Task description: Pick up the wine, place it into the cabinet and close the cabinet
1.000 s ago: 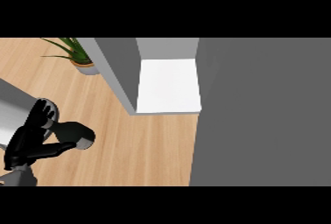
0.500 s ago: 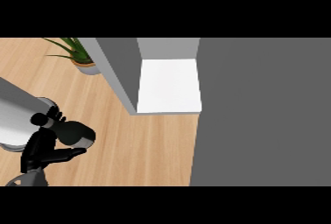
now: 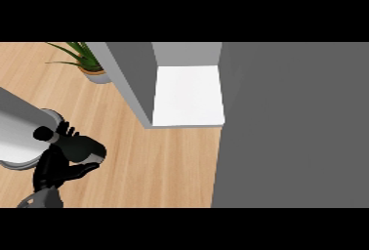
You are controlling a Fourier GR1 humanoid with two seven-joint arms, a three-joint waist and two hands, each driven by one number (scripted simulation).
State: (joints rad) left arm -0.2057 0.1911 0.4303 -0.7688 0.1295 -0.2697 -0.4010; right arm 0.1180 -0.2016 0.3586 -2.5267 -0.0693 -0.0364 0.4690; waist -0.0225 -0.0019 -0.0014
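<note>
The wine bottle shows from above as a dark, glossy round shape on the wooden counter at the lower left. My left hand is curled round its left side, fingers and thumb wrapping it, and the grey forearm comes in from the bottom edge. Most of the bottle is in plain view. The cabinet stands open up and to the right of the bottle, with its white shelf floor bare. My right hand shows in no view.
A potted plant stands at the back left, beside the cabinet's grey side wall. A large grey panel fills the right side of the view. Wooden counter lies between the bottle and the cabinet.
My left forearm has swung further into view from the left, and the hand has turned and curled closer round the bottle. The bottle has hardly moved.
</note>
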